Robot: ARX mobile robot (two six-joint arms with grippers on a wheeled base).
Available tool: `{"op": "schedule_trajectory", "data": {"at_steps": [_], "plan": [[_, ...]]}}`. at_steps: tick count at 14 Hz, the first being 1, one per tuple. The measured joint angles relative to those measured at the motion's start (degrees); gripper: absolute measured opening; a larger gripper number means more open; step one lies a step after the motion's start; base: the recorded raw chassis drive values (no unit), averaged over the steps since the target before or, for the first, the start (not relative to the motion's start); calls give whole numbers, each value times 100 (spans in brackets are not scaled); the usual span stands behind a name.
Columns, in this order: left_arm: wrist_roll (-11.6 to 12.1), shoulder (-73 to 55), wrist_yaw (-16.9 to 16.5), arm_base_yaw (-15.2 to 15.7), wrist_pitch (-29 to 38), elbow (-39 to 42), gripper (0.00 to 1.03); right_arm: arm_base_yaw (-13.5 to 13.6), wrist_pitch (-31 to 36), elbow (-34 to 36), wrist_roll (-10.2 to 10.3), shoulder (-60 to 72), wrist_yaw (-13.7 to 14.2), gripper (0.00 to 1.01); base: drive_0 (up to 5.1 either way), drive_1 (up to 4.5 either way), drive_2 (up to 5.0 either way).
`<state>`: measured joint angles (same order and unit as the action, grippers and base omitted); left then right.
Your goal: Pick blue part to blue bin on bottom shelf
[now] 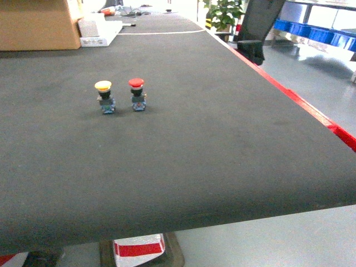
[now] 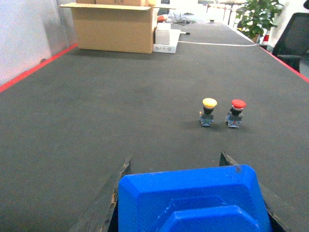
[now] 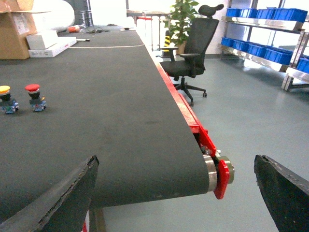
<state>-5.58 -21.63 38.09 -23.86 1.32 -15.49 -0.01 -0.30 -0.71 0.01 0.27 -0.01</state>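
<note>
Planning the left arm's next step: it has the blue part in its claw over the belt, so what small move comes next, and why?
Probably lift and carry the blue part away from the belt. The left claw already grips it, no blue bin sits on this surface, and blue bins show only on racks off to the right.

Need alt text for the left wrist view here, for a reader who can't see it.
A blue part sits gripped between the left gripper's dark fingers above a dark conveyor belt. Ahead stand a yellow-capped button and a red-capped button, with a cardboard box at the far end.

two push buttons (image 1: 120, 95) interrupt open dark belt (image 1: 211, 156)
</note>
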Motion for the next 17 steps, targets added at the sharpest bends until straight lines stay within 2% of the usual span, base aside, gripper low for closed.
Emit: {"op": "schedule_trajectory", "data": {"at_steps": [17], "plan": [[-2,4,0,2,0,0,44,0,0,0,0,0,0,98,-175,-175,-175]]}}
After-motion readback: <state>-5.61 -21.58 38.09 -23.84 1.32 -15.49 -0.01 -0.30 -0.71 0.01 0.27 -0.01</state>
